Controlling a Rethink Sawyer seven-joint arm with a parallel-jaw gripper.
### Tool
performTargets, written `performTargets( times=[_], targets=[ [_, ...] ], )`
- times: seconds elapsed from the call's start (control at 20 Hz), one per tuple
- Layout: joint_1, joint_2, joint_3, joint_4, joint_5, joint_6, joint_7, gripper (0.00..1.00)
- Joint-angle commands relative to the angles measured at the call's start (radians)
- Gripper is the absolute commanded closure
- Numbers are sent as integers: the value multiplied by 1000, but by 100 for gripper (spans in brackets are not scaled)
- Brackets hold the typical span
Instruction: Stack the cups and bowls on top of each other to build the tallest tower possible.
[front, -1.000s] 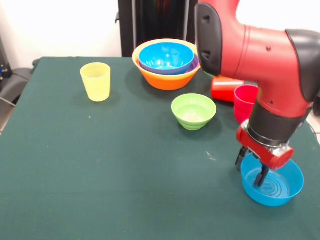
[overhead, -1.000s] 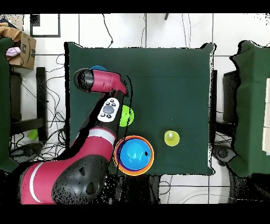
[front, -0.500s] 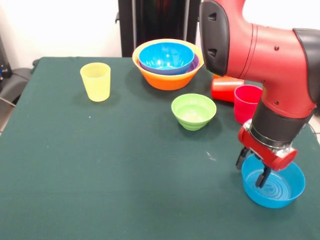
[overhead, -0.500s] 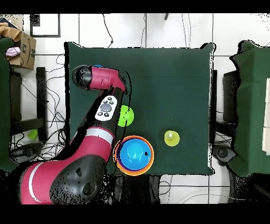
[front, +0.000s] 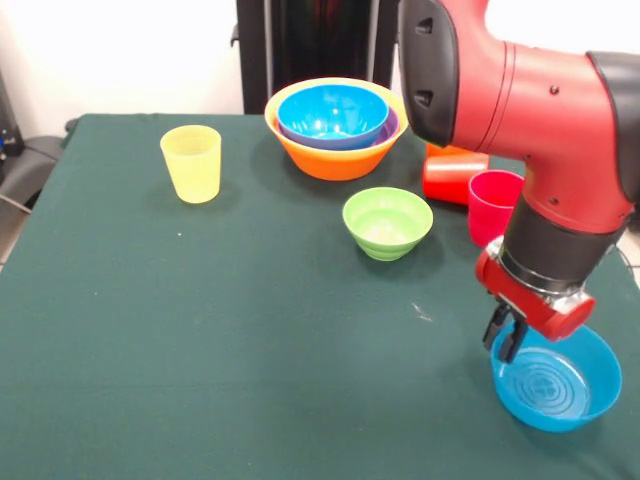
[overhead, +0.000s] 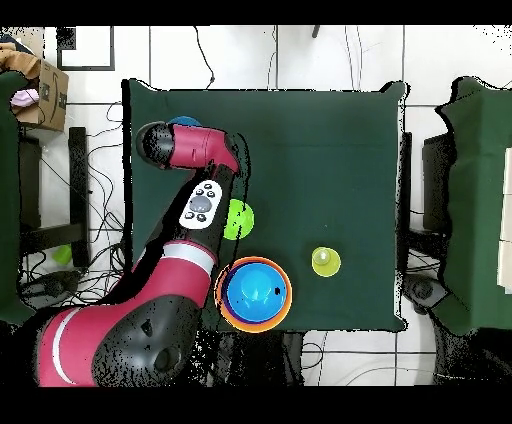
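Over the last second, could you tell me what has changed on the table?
The gripper closed its fingers on the left rim of the blue bowl, which slid slightly rightward and toward the camera in the front view. The yellow cup, green bowl and nested bowl stack stayed put.

Bright, even light, soft shadows beside the bowls (front: 336, 126), faint gloss on them.

From the front view, my end effector (front: 507, 338) sits at the near right of the bench (front: 250, 330), at the left rim of a lone bowl (front: 548, 378). Behind it stands an upright cup (front: 490, 206), with another cup (front: 452, 174) lying on its side just behind that. A small bowl (front: 387, 222) sits mid-bench. Far back, nested bowls (front: 335, 125) stack together; a cup (front: 192, 163) stands to their left.
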Motion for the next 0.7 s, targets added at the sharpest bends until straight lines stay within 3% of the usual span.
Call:
performTargets(
  times=[0.05, 0.7],
  targets=[
    [-7, -8, 73, 49, 8, 92, 153, 100],
    [-7, -35, 81, 95, 5, 64, 144, 100]
  ],
)
